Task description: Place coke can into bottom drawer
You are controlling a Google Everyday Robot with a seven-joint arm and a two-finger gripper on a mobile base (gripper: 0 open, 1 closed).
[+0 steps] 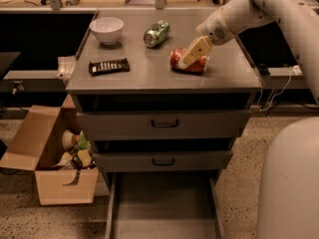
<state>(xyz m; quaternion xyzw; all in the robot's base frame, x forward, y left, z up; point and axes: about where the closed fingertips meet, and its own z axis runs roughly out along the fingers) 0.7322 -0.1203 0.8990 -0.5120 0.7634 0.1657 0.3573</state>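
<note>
The red coke can (195, 65) lies on its side on the grey cabinet top (149, 73), right of the middle. My gripper (192, 54) reaches in from the upper right on the white arm (239, 14) and sits right at the can, overlapping its upper left part. The bottom drawer (164, 203) is pulled out below the cabinet, its flat grey floor showing with nothing in it.
A green soda can (156, 33) lies behind the coke can. A white bowl (106, 30) and a dark flat bar (109, 65) sit at the left of the top. Two upper drawers (164, 124) are closed. A cardboard box (50, 158) stands at the left; my white body (291, 183) fills the lower right.
</note>
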